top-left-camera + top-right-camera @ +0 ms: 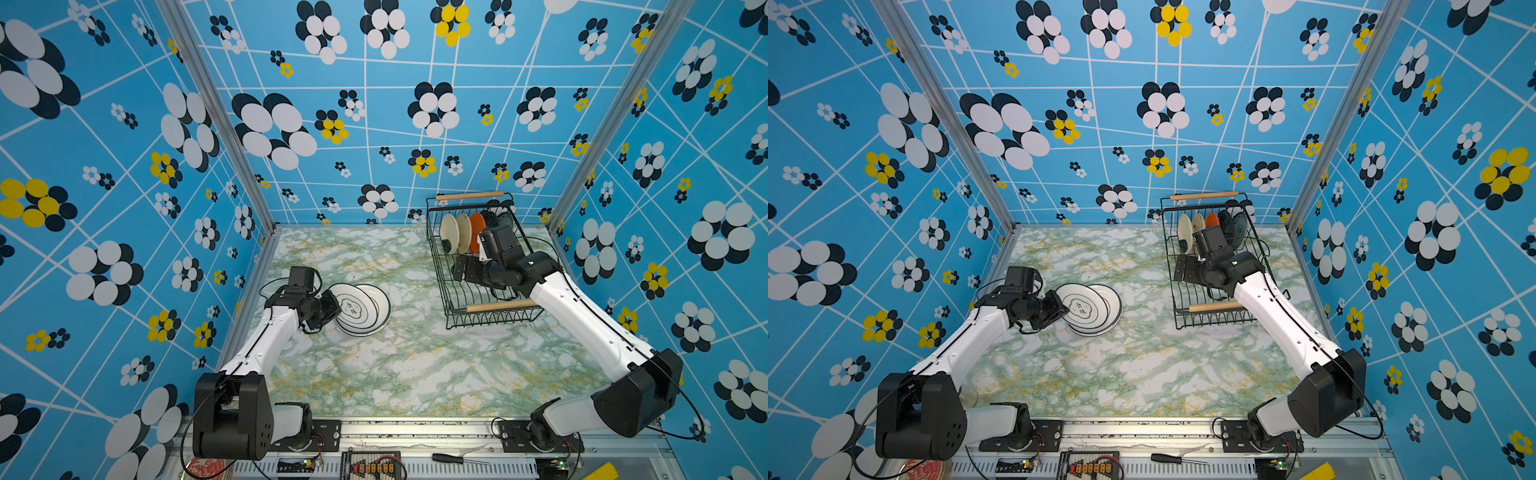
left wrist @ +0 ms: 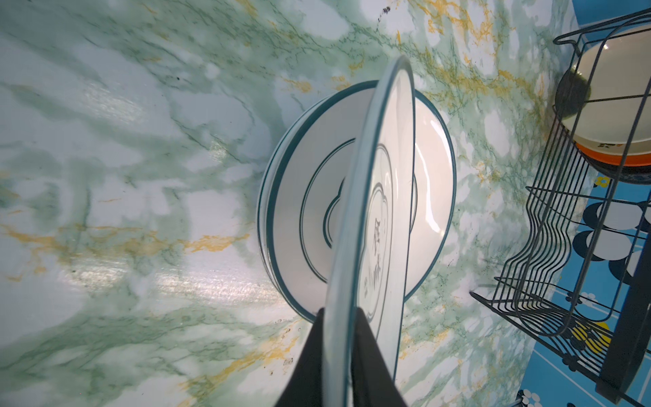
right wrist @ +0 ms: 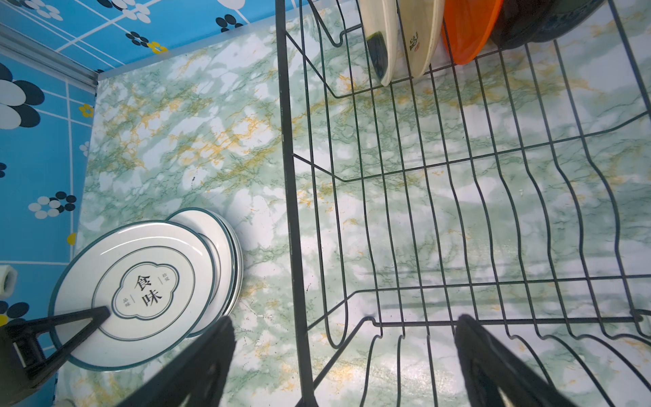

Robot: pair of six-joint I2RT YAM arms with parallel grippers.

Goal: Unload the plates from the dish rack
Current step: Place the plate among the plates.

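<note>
My left gripper [image 2: 340, 310] is shut on the rim of a white plate [image 1: 353, 309] with a dark teal rim and a printed emblem. It holds that plate tilted over a stack of like plates [image 1: 378, 305] lying left of the table's middle; the held plate [image 3: 141, 282] overlaps the stack [image 3: 222, 239]. The black wire dish rack [image 1: 498, 306] stands at the back right. Upright in its far end are two cream plates [image 3: 380, 35], an orange plate [image 3: 468, 28] and dark ones [image 3: 518, 21]. My right gripper [image 3: 343, 320] hangs open over the rack's empty near part, astride its left wall.
Blue flowered walls close in the marbled table [image 1: 415, 374] on three sides, and the rack stands close to the right wall. On the front rail lie a screwdriver [image 1: 457, 458], a circuit board [image 1: 372, 467] and a red round tin lid [image 1: 203, 467].
</note>
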